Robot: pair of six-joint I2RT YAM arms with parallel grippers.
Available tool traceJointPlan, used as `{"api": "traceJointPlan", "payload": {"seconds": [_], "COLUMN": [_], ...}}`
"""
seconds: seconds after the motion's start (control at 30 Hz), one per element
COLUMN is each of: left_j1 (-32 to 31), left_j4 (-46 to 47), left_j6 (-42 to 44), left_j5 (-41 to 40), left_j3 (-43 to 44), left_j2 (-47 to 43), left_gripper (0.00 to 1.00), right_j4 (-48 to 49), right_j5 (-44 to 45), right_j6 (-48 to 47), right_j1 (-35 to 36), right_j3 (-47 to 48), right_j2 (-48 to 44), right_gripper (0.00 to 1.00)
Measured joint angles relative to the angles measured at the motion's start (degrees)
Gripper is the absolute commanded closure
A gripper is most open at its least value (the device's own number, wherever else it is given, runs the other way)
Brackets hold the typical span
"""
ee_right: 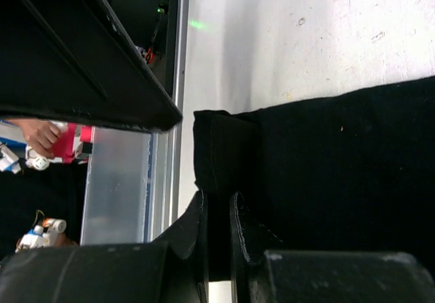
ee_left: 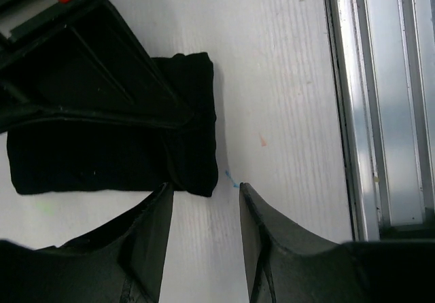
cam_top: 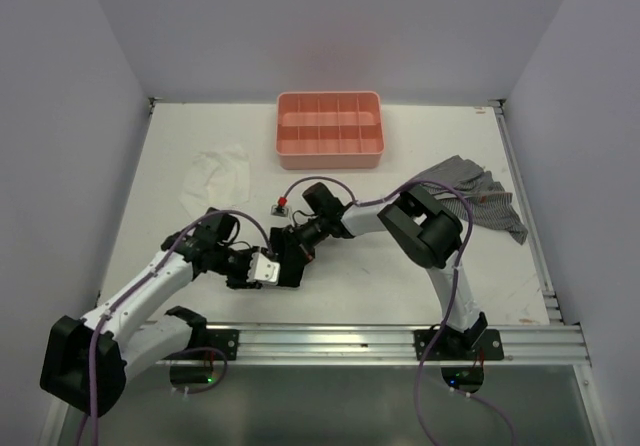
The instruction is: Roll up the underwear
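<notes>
The underwear [ee_left: 88,160] is a black folded bundle on the white table. In the top view it is mostly hidden beneath both grippers. My right gripper [ee_right: 217,195] is shut on a folded edge of the underwear [ee_right: 326,160], with dark fabric filling the narrow gap between its fingers. In the left wrist view the right gripper [ee_left: 81,65] lies over the top of the bundle. My left gripper [ee_left: 204,185] is open, with only bare table between its fingers, and its tips are at the bundle's near left corner. In the top view the left gripper [cam_top: 268,270] and right gripper [cam_top: 292,256] meet near the table's front.
A pink tray [cam_top: 329,97] with dividers stands at the back centre. A thin white cloth [cam_top: 220,171] lies at the left. A grey checked cloth [cam_top: 475,191] lies at the right. An aluminium rail [cam_top: 400,341] runs along the near edge, close to the grippers.
</notes>
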Motion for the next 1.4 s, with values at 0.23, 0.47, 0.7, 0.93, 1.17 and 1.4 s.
{"api": "traceJointPlan", "payload": {"seconds": [0.23, 0.47, 0.7, 0.93, 1.17, 1.4], "left_j1": [-7.85, -10.99, -11.78, -11.76, -10.16, -6.69], "left_j4": [8.72, 15.82, 15.21, 9.16, -0.83, -13.94], "left_j6": [-4.42, -7.82, -7.78, -8.11, -11.65, -15.85], "left_j5": [-3.82, -7.72, -7.30, -3.08, 4.02, 10.56], "left_j3": [-0.13, -0.52, 2.69, 12.48, 24.37, 36.37], "left_j2": [7.19, 14.67, 19.30, 31.41, 45.05, 59.21], "left_gripper": [0.55, 0.87, 1.00, 1.00, 1.00, 1.00], "right_j4": [7.52, 10.01, 4.09, -9.38, -23.06, -30.45], "right_j5": [-0.68, -0.74, 2.29, 10.36, 16.26, 19.74], "right_j6": [3.26, 4.61, 1.38, -7.74, -19.91, -31.26], "right_j1": [-0.33, -0.46, -1.90, -11.37, -19.87, -19.61], "right_j3": [-3.04, -4.13, -4.68, -3.63, -3.85, -11.34], "right_j2": [0.00, -0.02, -4.33, -11.02, -20.70, -41.86], "right_gripper": [1.00, 0.74, 0.28, 0.29, 0.50, 0.58]}}
